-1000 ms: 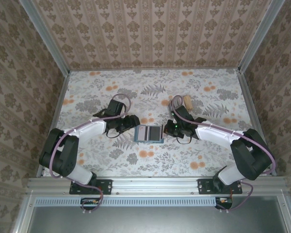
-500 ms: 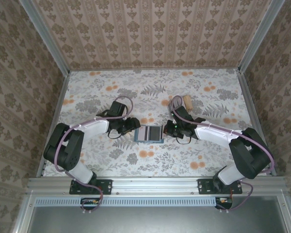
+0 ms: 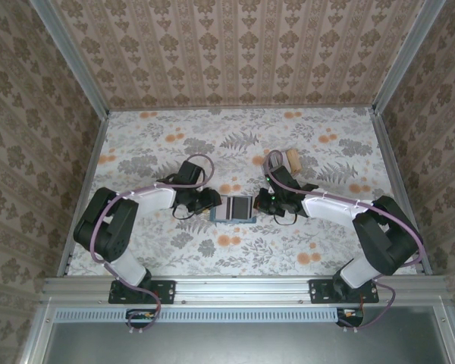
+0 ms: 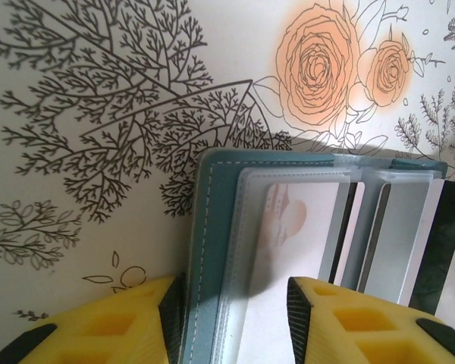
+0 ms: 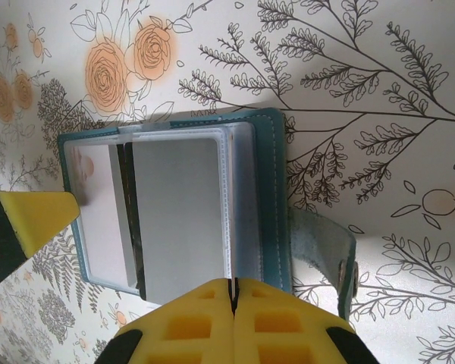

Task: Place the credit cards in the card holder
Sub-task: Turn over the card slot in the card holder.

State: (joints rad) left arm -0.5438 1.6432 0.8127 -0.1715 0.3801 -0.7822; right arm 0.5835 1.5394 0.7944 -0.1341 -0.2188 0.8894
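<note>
The teal card holder (image 3: pixel 236 207) lies open on the flowered table between my two grippers. Clear sleeves inside it hold credit cards: a pale pinkish one (image 4: pixel 292 227) on the left side and a grey-white one (image 5: pixel 178 212) on the right. My left gripper (image 4: pixel 231 297) is open and straddles the holder's left edge (image 4: pixel 206 227). One pad is outside the teal cover and the other is over the sleeve. My right gripper (image 5: pixel 233 284) is shut, its tips pressed together at the right sleeve's edge. From above, the left gripper (image 3: pixel 214 202) and the right gripper (image 3: pixel 260 202) flank the holder.
The holder's snap strap (image 5: pixel 326 250) sticks out flat to its right. A small tan object (image 3: pixel 293 158) lies behind the right arm. Patterned walls close in the table (image 3: pixel 227 136) on three sides, with bare flowered cloth to the far side and the front.
My left gripper has slid right onto the holder's left edge and its jaws have narrowed. The holder's left side looks unchanged. The right gripper has stayed put.
</note>
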